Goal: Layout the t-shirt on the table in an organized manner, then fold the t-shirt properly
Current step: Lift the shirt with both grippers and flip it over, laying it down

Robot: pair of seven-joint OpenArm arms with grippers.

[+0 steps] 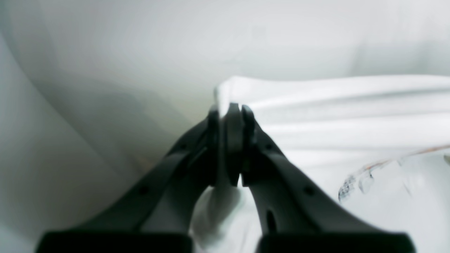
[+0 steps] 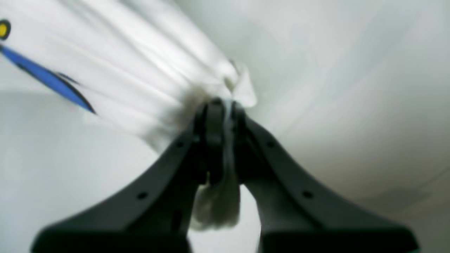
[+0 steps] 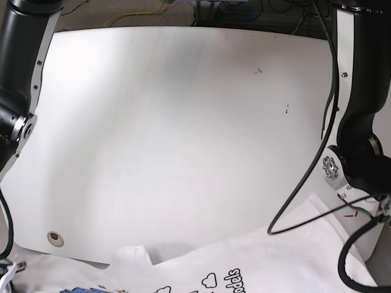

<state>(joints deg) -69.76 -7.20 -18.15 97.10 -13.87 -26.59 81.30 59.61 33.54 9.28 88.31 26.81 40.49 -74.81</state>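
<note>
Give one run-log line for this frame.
left end effector: shut on t-shirt | right end effector: shut on t-shirt | table: t-shirt at near edge

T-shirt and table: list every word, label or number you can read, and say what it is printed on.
"odels": end of a word cut off by the bottom edge, tilted, on the t-shirt in the base view, beside a small cloud outline.
Blue and yellow print on the t-shirt in the right wrist view: too blurred to read.
Faint print on the t-shirt in the left wrist view: too blurred to read.
The table: no text.
</note>
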